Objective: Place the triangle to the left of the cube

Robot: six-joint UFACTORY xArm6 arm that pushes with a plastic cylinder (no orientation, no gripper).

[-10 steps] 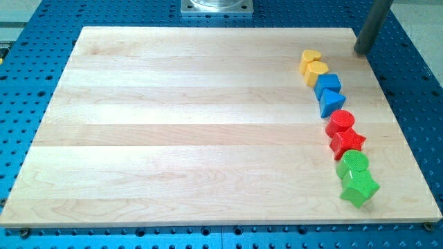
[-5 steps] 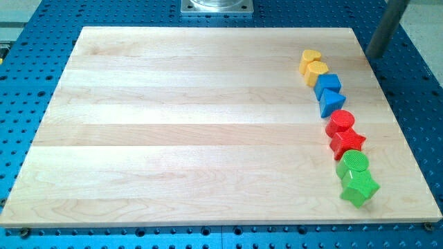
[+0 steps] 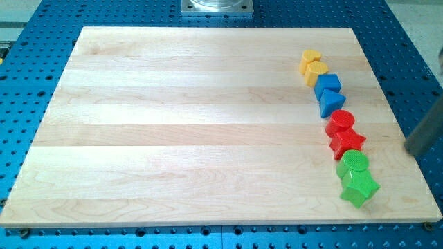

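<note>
Counter: pale wooden board (image 3: 208, 124) on a blue perforated base (image 3: 408, 62).
Blocks: one curved chain near the view's right edge; yellow pair (image 3: 313, 66) at top, red pair (image 3: 344, 133), green pair (image 3: 357, 178) at bottom.
Task blocks: blue triangle (image 3: 332, 102) touching the blue cube (image 3: 328, 86), just below it.
Rod: my tip (image 3: 415, 151) at the view's right, right of the red blocks, well apart from the triangle.
Pincer: none; only a rod.
Risk: the tight chain could let a push disturb the cube or the red blocks.

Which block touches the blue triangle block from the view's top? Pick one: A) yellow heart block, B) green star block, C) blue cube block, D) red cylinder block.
C: the blue cube block sits directly against the blue triangle block on its upper side in the column.
</note>
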